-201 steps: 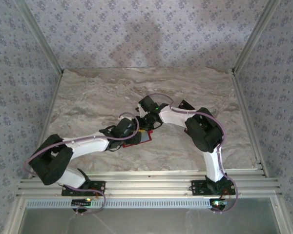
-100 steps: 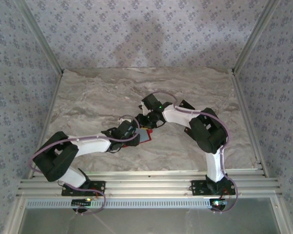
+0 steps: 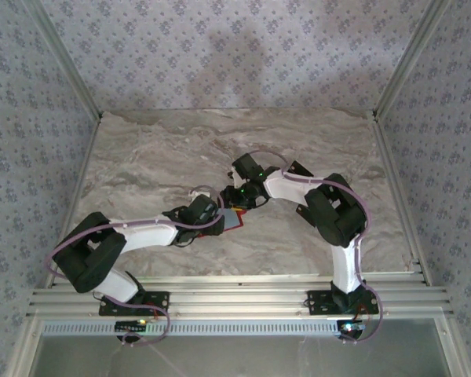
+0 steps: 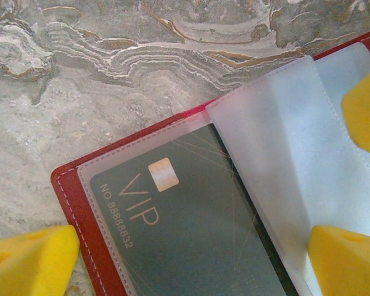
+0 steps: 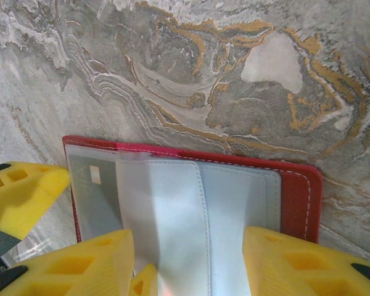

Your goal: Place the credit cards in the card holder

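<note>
- The fingers (image 4: 31, 256) of the left gripper (image 4: 185, 265) are spread wide with nothing pinched. One is seen at 7 o'clock just off the red cover, the other at 5 o'clock on the clear plastic.
- The right gripper (image 5: 200, 265) is likewise held apart, and the translucent sleeve leaf (image 5: 166, 222) lies between its fingers (image 5: 296, 265) ungripped.
- The card holder (image 4: 71, 197) is laid open on the marble table (image 4: 111, 74), between both wrists in the top view (image 3: 232, 219).
- One VIP card (image 4: 185, 234) is already seated in the pocket at 6 o'clock of the left wrist view.
- The step is judged to be leaf turning, so that an empty pocket is exposed.
- The cover is best pinned flat by the left gripper while a single leaf is lifted by the right.
- The leaf looks thin and slippery, so a gentle closing near its free edge is advised, and the seated card should not be dragged out.
</note>
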Robot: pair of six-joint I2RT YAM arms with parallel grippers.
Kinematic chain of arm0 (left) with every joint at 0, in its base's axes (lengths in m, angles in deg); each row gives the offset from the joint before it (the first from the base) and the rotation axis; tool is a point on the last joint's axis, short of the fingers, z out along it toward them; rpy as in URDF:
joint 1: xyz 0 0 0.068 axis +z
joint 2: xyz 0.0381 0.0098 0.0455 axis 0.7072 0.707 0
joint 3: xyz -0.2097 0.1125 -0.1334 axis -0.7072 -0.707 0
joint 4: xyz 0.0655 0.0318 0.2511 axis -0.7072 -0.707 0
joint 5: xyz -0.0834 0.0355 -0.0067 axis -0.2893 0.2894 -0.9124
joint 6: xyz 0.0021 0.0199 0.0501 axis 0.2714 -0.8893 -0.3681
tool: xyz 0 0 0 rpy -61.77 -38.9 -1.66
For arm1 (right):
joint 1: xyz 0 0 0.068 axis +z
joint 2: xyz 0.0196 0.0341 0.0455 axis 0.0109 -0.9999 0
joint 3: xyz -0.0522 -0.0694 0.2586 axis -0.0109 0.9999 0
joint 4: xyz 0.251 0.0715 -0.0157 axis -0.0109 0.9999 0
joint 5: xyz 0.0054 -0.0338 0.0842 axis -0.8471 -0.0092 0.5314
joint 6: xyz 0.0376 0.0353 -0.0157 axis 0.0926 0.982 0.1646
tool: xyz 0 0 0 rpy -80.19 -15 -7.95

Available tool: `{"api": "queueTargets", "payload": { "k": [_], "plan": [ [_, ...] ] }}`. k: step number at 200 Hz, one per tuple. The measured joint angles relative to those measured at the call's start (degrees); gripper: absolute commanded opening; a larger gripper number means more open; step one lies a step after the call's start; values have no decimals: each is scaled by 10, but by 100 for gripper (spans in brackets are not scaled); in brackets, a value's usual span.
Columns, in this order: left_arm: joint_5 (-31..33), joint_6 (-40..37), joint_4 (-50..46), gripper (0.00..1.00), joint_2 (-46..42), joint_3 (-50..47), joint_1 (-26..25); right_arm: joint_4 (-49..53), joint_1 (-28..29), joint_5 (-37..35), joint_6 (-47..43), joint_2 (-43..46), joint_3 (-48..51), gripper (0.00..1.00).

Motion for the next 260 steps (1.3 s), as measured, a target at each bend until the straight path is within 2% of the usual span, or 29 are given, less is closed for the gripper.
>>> {"api": "queueTargets", "payload": {
  "k": [192, 219, 260],
  "plan": [
    [0, 0, 1, 98, -12, -8, 0, -10, 25, 7, -2, -11, -7, 51],
    [1, 1, -23, 100, -52, -20, 0, -8, 28, 11, -2, -11, -7, 51],
    [6, 11, -58, 100, -169, -33, 8, 2, 33, 12, -2, -11, -21, 51]
  ]
}}
